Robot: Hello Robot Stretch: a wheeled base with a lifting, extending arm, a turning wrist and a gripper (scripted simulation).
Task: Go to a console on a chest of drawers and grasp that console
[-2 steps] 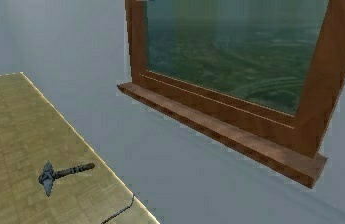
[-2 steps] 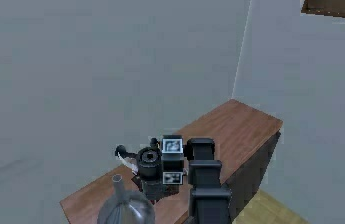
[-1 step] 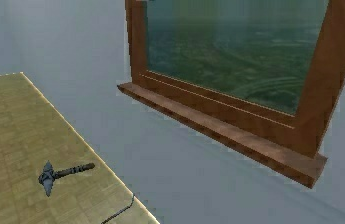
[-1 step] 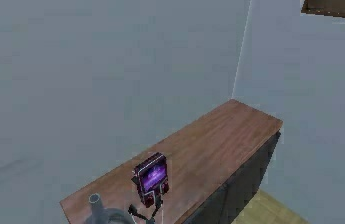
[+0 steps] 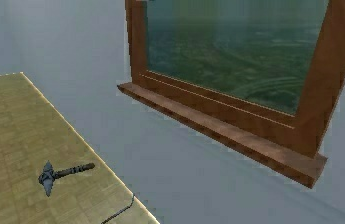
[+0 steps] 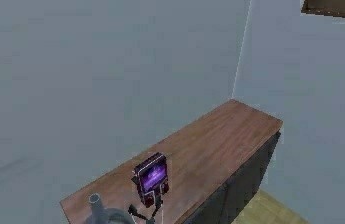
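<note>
At the arm side view's bottom edge, thin dark fingers, seemingly of the pincer (image 6: 147, 212), are seen just below the console (image 6: 151, 177); whether anything is held cannot be told. The purple-screened console is seen tilted on the wooden counter (image 6: 220, 135) topping the chest of drawers (image 6: 248, 172), near a grey object (image 6: 97, 203). Beyond, a pale wall (image 6: 80, 80) is seen.

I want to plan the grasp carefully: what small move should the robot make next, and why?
Probably a short drive forward. In the arm side view the purple console stands on the chest of drawers a little left of the middle, so it likely lies slightly ahead of the arm's line.
</note>
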